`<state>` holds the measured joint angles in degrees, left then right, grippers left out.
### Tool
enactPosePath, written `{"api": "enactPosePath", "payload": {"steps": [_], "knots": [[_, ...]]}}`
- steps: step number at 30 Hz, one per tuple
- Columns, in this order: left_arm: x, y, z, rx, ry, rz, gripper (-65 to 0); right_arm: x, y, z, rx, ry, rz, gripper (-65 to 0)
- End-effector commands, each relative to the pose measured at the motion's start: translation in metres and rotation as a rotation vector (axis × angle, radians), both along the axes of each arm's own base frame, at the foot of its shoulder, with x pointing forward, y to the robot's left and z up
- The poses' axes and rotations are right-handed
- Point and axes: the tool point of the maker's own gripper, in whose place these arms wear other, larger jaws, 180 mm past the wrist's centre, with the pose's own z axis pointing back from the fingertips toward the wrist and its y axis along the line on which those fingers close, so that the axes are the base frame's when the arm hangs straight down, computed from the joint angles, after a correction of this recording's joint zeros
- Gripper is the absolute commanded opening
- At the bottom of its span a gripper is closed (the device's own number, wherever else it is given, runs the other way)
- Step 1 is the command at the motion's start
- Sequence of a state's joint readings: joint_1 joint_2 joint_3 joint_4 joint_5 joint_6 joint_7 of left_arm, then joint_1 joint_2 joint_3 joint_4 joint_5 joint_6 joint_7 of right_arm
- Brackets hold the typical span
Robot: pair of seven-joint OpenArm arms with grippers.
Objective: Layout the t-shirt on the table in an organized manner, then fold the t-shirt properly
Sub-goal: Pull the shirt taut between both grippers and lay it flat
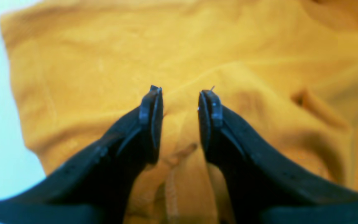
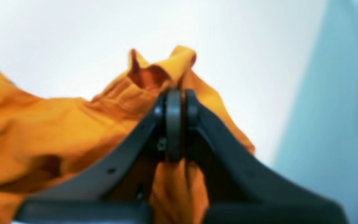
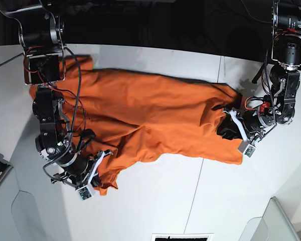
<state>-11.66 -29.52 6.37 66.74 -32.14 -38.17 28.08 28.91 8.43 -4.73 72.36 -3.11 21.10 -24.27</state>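
1 t-shirt [image 3: 150, 115], 1 table [image 3: 155, 201], 2 grippers

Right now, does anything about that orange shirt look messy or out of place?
Yes. The t-shirt lies stretched across the table but rumpled, not flat. Its corner near the right gripper is bunched and pinched. By the left gripper, cloth wrinkles below the parted fingers.

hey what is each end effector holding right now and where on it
The right end effector is shut on a bunched edge of the t-shirt. The left end effector stands part-open above the t-shirt and holds nothing.
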Motion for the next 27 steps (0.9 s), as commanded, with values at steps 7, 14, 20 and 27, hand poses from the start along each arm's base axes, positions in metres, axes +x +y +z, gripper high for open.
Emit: {"api": "enactPosePath", "payload": {"steps": [7,14,20,27], "knots": [[0.011,0.004,0.017,-0.003,-0.046,-0.006,-43.5,0.039,-0.023,0.060,0.029,-0.135,-0.144,-19.5],[0.014,0.008,0.025,-0.010,-0.052,-0.001,-43.5,0.019,-0.062,0.018,-0.062,0.046,-0.357,-19.7],[0.038,0.022,0.084,-0.025,-0.194,0.014,-43.5,-0.020,-0.085,-0.016,-0.104,0.069,-0.473,-28.0],[0.062,0.042,0.104,0.028,-0.312,0.109,-43.5,-0.059,-0.094,-0.014,-0.156,0.016,-0.528,-65.0]]}}
